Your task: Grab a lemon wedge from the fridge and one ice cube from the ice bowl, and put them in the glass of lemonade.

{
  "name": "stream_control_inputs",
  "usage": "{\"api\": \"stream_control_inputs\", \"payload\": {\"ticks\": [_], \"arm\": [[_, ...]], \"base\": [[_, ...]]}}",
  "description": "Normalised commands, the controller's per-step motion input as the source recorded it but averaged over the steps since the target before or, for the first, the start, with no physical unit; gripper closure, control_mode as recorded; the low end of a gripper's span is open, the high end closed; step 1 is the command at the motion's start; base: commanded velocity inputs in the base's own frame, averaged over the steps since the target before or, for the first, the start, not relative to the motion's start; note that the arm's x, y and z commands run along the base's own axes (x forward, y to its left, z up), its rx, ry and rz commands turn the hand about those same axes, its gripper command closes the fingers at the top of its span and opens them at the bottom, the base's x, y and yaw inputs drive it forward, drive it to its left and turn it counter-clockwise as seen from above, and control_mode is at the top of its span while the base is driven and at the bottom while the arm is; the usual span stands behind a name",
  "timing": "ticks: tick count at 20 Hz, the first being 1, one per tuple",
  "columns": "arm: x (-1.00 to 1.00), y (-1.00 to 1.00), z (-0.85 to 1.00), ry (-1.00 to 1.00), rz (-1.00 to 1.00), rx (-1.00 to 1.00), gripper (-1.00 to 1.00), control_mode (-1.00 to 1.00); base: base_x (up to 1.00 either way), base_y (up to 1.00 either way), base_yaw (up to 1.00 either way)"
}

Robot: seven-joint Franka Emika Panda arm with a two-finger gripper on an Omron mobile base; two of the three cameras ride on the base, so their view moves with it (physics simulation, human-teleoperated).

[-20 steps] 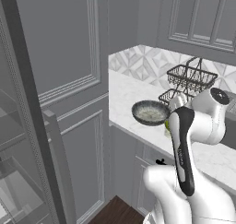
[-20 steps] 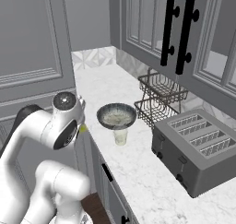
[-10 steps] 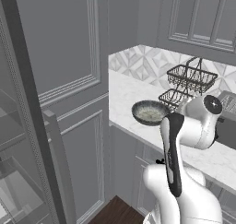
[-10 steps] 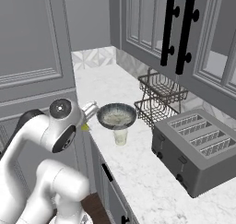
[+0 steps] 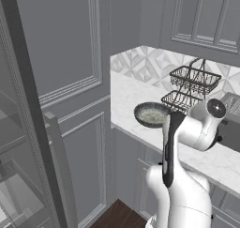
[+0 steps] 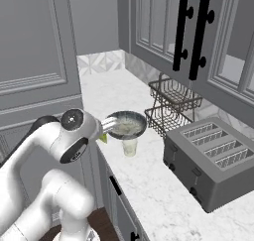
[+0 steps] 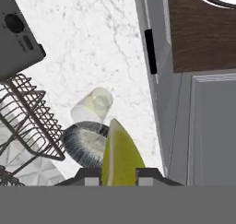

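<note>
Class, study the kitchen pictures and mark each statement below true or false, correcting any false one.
1. The gripper holds the lemon wedge. True.
2. The lemon wedge already lies in the glass of lemonade. False: it sits between the fingers, apart from the glass.
3. The ice bowl stands on the counter beside the glass. True.
4. The toaster stands between the bowl and the glass. False: it stands off to one side, past the wire baskets.
</note>
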Motion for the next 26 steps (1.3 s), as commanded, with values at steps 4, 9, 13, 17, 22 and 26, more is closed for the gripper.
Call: {"api": "stream_control_inputs", "payload": {"ticks": [4, 9, 13, 17, 22, 26], "arm": [[0.19, -0.08, 0.0, 0.0, -0.47, 0.47, 1.0, -1.0], [0.35, 0.0, 0.0, 0.0, -0.38, 0.27, 1.0, -1.0], [0.65, 0.0, -0.05, 0.0, -0.26, 0.11, 1.0, -1.0], [0.69, 0.0, -0.12, 0.0, -0.19, 0.05, 1.0, -1.0], [0.42, 0.0, -0.07, 0.01, -0.15, 0.11, 1.0, -1.0], [0.16, -0.01, 0.0, 0.09, -0.14, 0.27, 1.0, -1.0]], "base": [[0.0, 0.0, 0.0], [0.0, 0.0, 0.0], [0.0, 0.0, 0.0], [0.0, 0.0, 0.0], [0.0, 0.0, 0.0], [0.0, 0.0, 0.0]]}}
